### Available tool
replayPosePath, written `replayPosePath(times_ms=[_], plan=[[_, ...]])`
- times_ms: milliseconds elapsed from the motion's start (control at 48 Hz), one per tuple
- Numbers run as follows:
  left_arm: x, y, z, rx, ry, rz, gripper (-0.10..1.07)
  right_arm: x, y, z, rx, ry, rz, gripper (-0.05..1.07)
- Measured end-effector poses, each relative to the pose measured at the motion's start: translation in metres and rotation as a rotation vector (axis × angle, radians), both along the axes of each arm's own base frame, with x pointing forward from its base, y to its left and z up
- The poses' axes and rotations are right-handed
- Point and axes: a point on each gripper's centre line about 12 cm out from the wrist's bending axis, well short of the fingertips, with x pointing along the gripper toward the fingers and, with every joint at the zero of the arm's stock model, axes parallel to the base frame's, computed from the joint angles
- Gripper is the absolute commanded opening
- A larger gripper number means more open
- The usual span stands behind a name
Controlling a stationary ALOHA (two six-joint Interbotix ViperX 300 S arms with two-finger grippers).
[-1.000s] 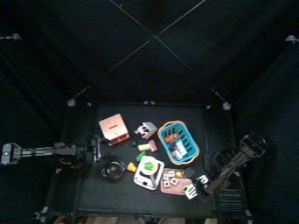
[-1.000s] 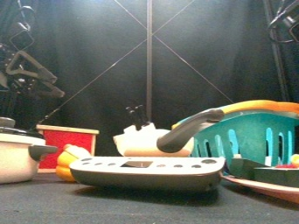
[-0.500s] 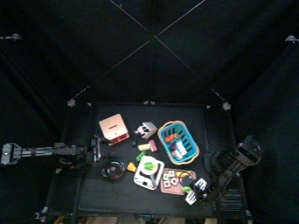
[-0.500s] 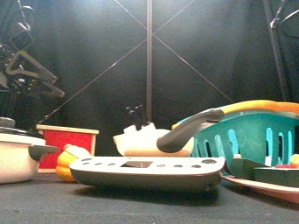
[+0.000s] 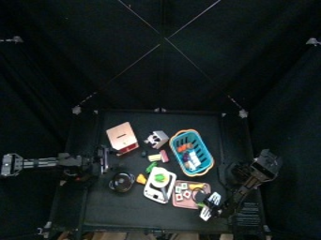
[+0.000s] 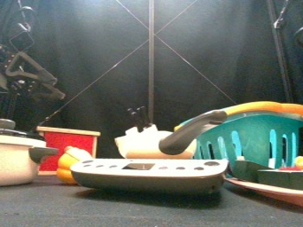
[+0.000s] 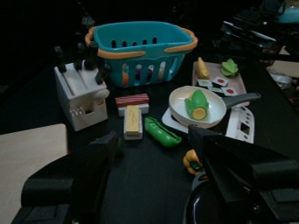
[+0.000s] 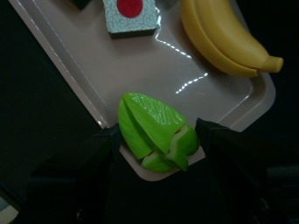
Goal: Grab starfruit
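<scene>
The green, ridged starfruit lies at the corner of a pale pink plastic tray, directly between the spread black jaws of the right gripper, which hangs released over it with nothing held; whether the jaws touch the fruit cannot be told.

The black table lies beneath the tool, with the right arm coming in at its right front corner. The teal plastic basket with an orange handle stands well away from the right gripper, toward the table's middle. The tray reaches out ahead of the jaws, and on it, beyond the starfruit, lie a yellow banana and a small grey block with a red and white top, side by side.

The left gripper hangs above the table's left side, its jaws apart and empty.
</scene>
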Motion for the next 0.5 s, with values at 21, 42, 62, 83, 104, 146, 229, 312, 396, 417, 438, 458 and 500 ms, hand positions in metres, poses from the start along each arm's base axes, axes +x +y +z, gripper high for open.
replayPosePath(times_ms=[21, 42, 62, 83, 104, 146, 229, 312, 396, 417, 438, 458, 500], plan=[[0.0, 0.0, 0.0, 0.0, -0.002, 0.0, 0.98, 0.0, 0.0, -0.001, 0.005, 0.0, 0.002, 0.98], [0.0, 0.0, 0.0, 0.0, -0.001, 0.0, 0.98, 0.0, 0.0, -0.002, 0.012, -0.001, 0.005, 0.98], [0.0, 0.0, 0.0, 0.0, 0.0, 0.0, 0.98, 0.0, 0.0, -0.004, 0.017, 0.0, 0.007, 0.98], [0.0, 0.0, 0.0, 0.0, -0.001, 0.0, 0.98, 0.0, 0.0, -0.005, 0.023, -0.001, 0.008, 0.98], [0.0, 0.0, 0.0, 0.0, -0.002, 0.0, 0.98, 0.0, -0.001, -0.006, 0.026, 0.0, 0.008, 0.98], [0.0, 0.0, 0.0, 0.0, 0.0, 0.0, 0.98, 0.0, -0.003, -0.009, 0.037, 0.0, 0.006, 0.98], [0.0, 0.0, -0.001, 0.0, 0.002, 0.002, 0.98, 0.0, -0.005, -0.012, 0.053, -0.002, 0.005, 0.98], [0.0, 0.0, 0.0, 0.0, 0.0, 0.0, 0.98, 0.001, -0.007, -0.014, 0.056, -0.003, 0.003, 0.98], [0.0, 0.0, 0.0, 0.0, -0.003, 0.0, 0.98, 0.002, -0.009, -0.014, 0.054, -0.004, 0.003, 0.98], [0.0, 0.0, 0.0, 0.0, -0.003, 0.0, 0.98, 0.002, -0.009, -0.014, 0.052, -0.004, 0.002, 0.98], [0.0, 0.0, 0.0, 0.0, -0.002, 0.0, 0.98, 0.002, -0.009, -0.014, 0.053, -0.006, 0.004, 0.98], [0.0, 0.0, -0.001, 0.0, 0.002, 0.0, 0.98, 0.002, -0.01, -0.014, 0.051, -0.006, 0.003, 0.98], [0.0, 0.0, 0.0, 0.0, -0.002, 0.0, 0.98, 0.003, -0.01, -0.015, 0.049, -0.006, 0.007, 0.98]])
